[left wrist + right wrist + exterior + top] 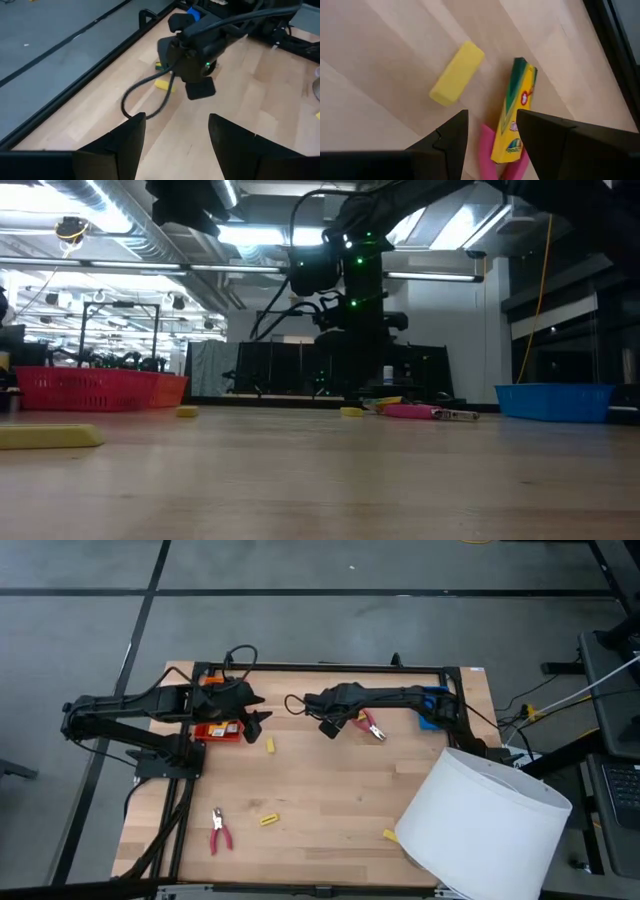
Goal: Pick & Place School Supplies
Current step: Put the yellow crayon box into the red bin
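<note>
Left end effector [262, 718]: you have it hovering at the back left of the counter [330, 810], just beside the orange tray [219, 731]. Its fingers [125, 140] stand apart with nothing between them.
Right end effector [328, 727]: yours sits near the back centre, above the counter. In the right wrist view its fingers [451, 131] are spread and empty, poised over a crayon pack [513, 111] and a pink handle [488, 157].
Crayon pack: yellow and green, lying flat on the wood and resting across the pink handle.
Yellow block [457, 72]: flat on the counter just beside the pack, not touching it.
Pliers by the right arm [373, 726]: red-handled, on the counter just right of your right end effector.
Second pliers [219, 831]: front left of the counter, well apart from both arms.
Other yellow pieces: one near the orange tray [270, 745], one front centre [269, 819], one beside the white cylinder [389, 834].
Blue tray [432, 708]: back right, under the right arm.
White cylinder [485, 820]: you see it tilted at the front right corner.
</note>
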### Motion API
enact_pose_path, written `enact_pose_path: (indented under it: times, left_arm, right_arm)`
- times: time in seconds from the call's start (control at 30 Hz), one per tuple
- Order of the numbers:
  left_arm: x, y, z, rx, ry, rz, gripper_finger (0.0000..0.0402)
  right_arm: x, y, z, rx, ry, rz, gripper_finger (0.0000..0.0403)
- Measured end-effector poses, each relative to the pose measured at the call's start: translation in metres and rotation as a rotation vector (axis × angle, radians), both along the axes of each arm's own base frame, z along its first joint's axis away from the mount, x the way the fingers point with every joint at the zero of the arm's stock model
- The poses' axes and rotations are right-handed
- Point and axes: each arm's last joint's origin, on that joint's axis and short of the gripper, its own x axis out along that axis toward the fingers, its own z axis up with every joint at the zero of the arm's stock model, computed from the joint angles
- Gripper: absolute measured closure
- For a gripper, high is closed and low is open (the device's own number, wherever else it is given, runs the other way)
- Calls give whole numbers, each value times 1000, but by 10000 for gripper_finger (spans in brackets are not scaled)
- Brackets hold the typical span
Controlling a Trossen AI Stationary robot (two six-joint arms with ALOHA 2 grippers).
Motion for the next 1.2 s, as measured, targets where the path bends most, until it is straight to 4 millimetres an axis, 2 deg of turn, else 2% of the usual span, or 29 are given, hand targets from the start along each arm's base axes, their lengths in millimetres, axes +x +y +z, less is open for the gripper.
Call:
enact_pose_path:
  times: [0.33,0.73,0.97,1.2]
  left_arm:
    - [3,-1,4,-33,-63,-8,187]
    - [4,-1,4,-111,-107,24,187]
    - [5,-2,7,-155,-149,23,187]
    - [7,-2,8,-174,-179,20,187]
  right_arm:
    - [0,-1,1,-35,3,-1,227]
    - [-3,-1,1,-89,63,24,174]
    - [0,-1,-23,-67,128,39,174]
    - [3,2,-36,-73,143,62,174]
